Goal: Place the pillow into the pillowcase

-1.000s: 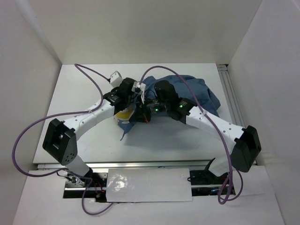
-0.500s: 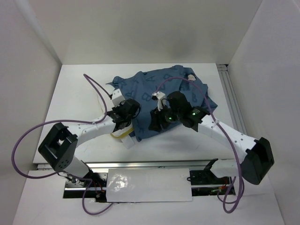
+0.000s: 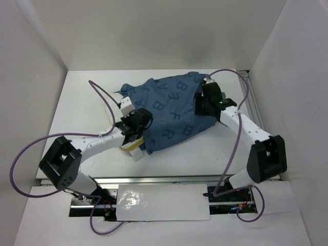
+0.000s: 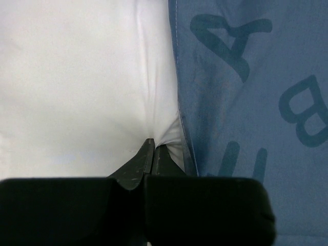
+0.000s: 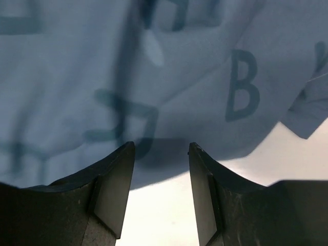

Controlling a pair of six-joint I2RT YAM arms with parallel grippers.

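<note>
Right end effector [image 5: 160,148] has swung to the pillowcase [image 3: 169,110] right edge.

Robot lab, white-walled enclosure [image 3: 154,36], table-mounted arms [image 3: 97,141]

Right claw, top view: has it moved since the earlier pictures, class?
Yes. The right claw swung rightward toward the side rail, and is now over the pillowcase's right edge.

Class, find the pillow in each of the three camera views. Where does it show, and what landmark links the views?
Top external: the white and yellow end of the pillow pokes out along the left side of the pillowcase, partly hidden by the left arm.
Left wrist: white fabric filling the left half.
Right wrist: not in view, only blue cloth and the white table top.
Shared landmark: the pillowcase's printed letters.
</note>
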